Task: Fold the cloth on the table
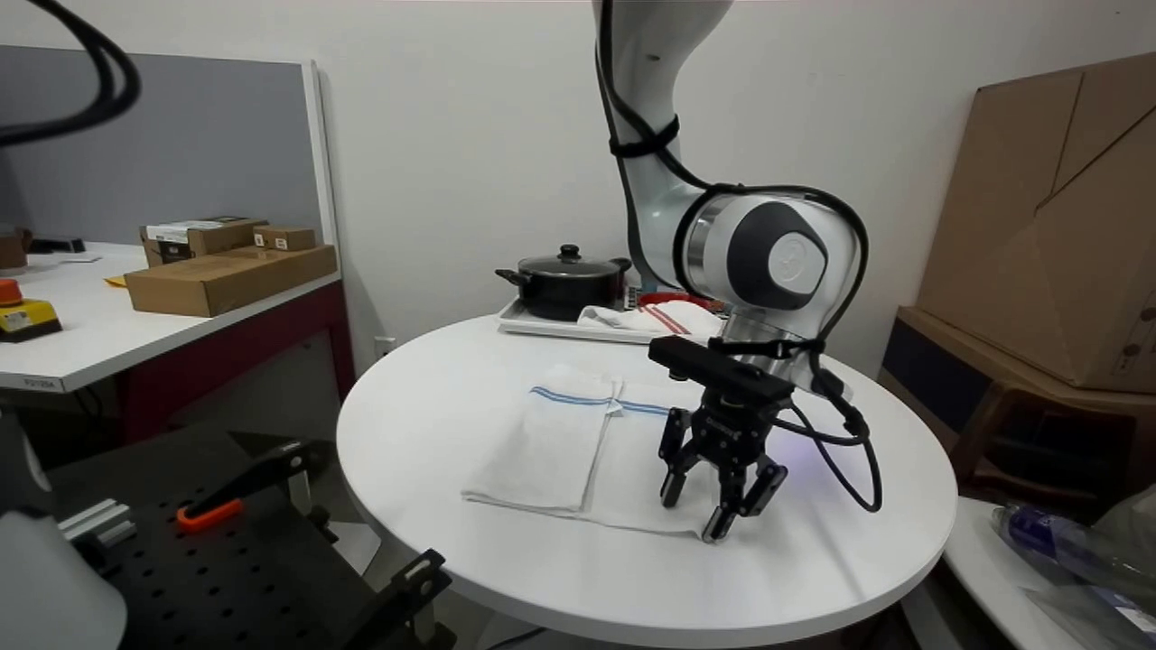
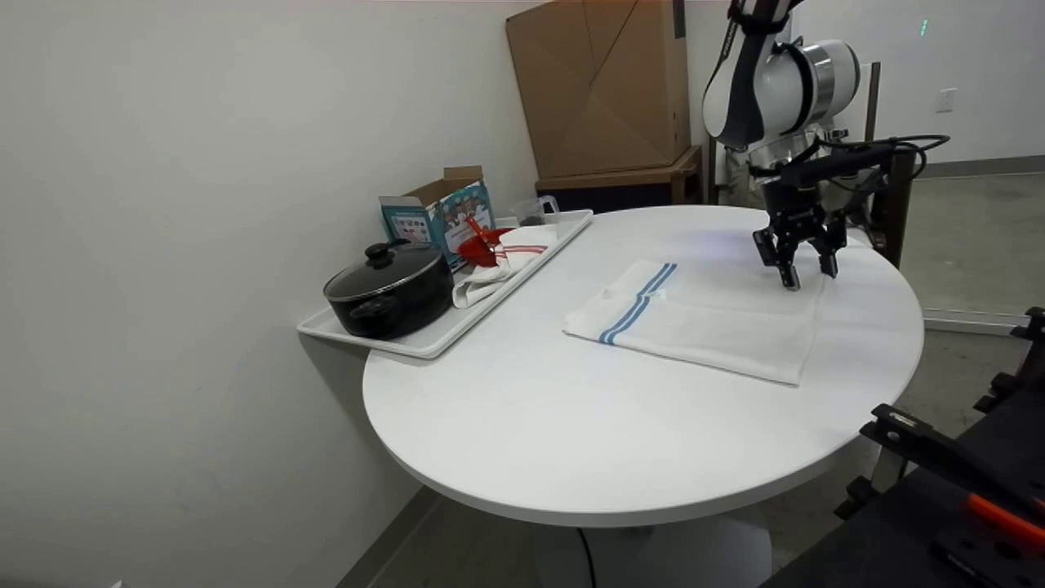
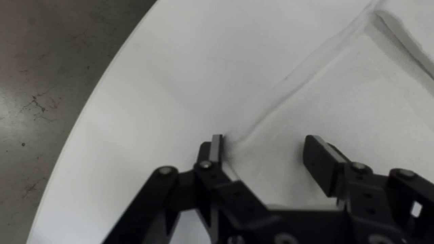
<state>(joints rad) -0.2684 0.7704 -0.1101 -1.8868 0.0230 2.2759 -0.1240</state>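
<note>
A white cloth with blue stripes lies on the round white table; it shows in both exterior views, as the cloth and the cloth. One side is folded over, its edge running along the middle. The other side is a single flat layer. My gripper is at the corner of the flat side, pointing down; it also shows in an exterior view. In the wrist view the gripper is open. One fingertip is at the cloth's corner edge, the other over the cloth. The arm partly hides the far striped corner.
A white tray at the table's edge by the wall holds a black lidded pot, a red-striped towel, a red item and an open box. Large cardboard boxes stand beyond the table. The table edge is near the gripper.
</note>
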